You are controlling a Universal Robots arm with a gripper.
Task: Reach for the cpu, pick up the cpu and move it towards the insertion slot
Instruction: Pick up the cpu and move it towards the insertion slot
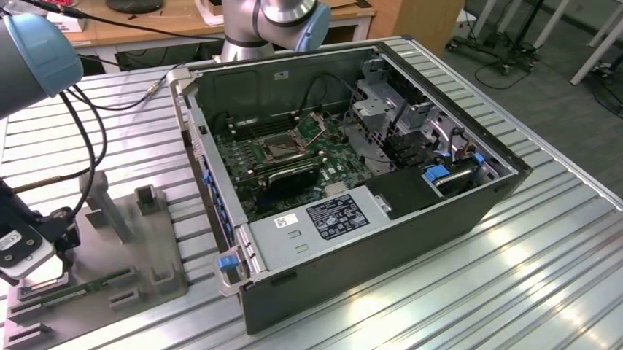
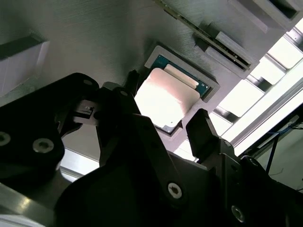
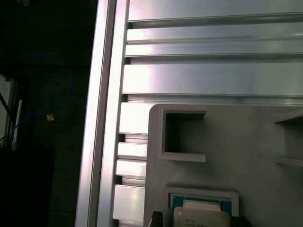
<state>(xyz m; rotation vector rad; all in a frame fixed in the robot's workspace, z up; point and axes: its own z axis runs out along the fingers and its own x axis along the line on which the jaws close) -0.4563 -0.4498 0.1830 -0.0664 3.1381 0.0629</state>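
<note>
The cpu (image 2: pixel 165 97), a pale silvery square plate on a green board, lies flat in a recess of the grey tray (image 2: pixel 94 38). My gripper (image 2: pixel 165 106) hangs low over it, open. One black finger (image 2: pixel 131 80) stands at one side of the cpu and the other finger (image 2: pixel 202 130) at the opposite side. In the first wrist view the cpu (image 3: pixel 201 215) lies beside a finger tip (image 3: pixel 155 219). In the exterior view my gripper (image 1: pixel 39 275) is over the tray (image 1: pixel 146 240) at the exterior view's left. The insertion slot (image 1: pixel 277 149) is on the board inside the open computer case (image 1: pixel 389 240).
A green memory stick (image 1: pixel 78 290) lies on the tray next to the gripper. The tray has upright posts (image 1: pixel 146 197) and an empty square recess (image 3: pixel 182 135). Cables (image 1: pixel 93 138) hang from the arm. The slatted metal table (image 1: pixel 506 277) has its edge close by (image 3: pixel 102 118).
</note>
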